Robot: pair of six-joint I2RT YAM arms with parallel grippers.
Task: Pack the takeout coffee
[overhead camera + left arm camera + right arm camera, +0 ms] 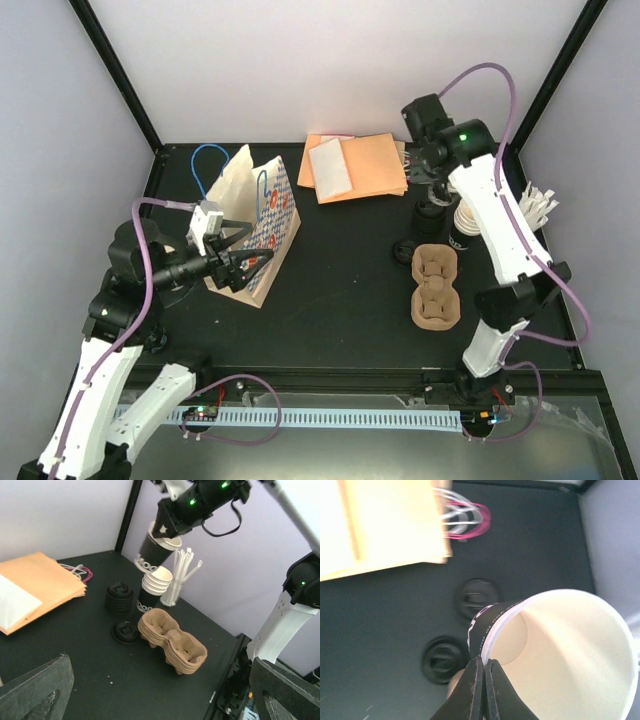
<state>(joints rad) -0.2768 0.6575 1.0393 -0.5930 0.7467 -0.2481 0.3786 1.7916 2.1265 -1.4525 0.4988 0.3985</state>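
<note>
R jaws: closed on rim of paper cup [560, 650], wall pinched betw. them. Cup held off counter [340, 290], tilted, nr far-right corner, above cup stack [154, 582]. Loose black lid [125, 631] lies flat on counter beside pulp carrier [172, 640]. L jaws: wide open, gripping nothing, by patterned bag [255, 225] nr left edge.

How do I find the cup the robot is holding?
Look at the far right of the black table, above the stack of cups. The right pincer pinches the rim of one paper cup. Only it hangs tilted in the air; the others stand nested.
</note>
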